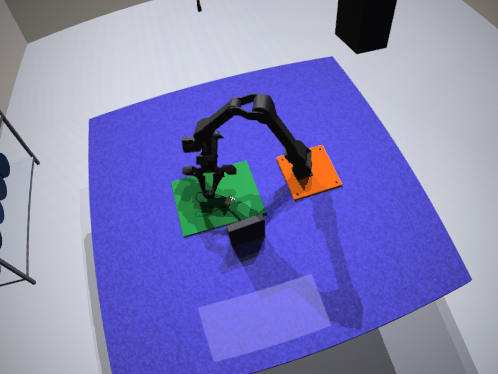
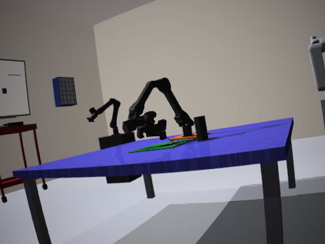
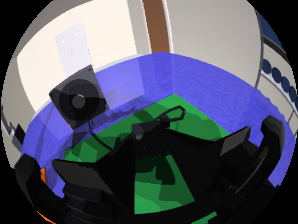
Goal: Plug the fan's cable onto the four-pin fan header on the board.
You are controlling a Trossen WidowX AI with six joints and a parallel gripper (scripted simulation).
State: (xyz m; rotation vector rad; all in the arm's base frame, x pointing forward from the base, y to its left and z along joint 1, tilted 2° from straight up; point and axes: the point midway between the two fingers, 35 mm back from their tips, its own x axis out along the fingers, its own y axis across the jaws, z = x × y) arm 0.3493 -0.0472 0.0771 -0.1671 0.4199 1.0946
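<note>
The green board (image 1: 245,175) (image 2: 150,148) (image 3: 145,204) lies on the table. My gripper (image 1: 209,192) (image 2: 162,137) (image 3: 149,135) is shut on the fan's plug (image 3: 144,131), a small dark piece at the fingertips. The hand is tilted low over the board. The small white header (image 1: 230,200) (image 2: 172,143) stands just to the right of the fingertips in the top and exterior views; it is hidden in the wrist view. The black fan (image 1: 246,232) (image 2: 201,128) (image 3: 78,101) stands upright by the board's edge. Its thin dark cable (image 1: 232,214) (image 3: 102,143) runs to the board. Contact between plug and header cannot be seen.
The arm's orange base plate (image 1: 325,170) (image 2: 176,138) (image 3: 43,175) lies right of the board in the top view. A pale rectangle (image 1: 265,317) marks the blue table (image 1: 150,300) (image 2: 228,147) beyond the fan. A cable loop (image 3: 181,113) arches over the board.
</note>
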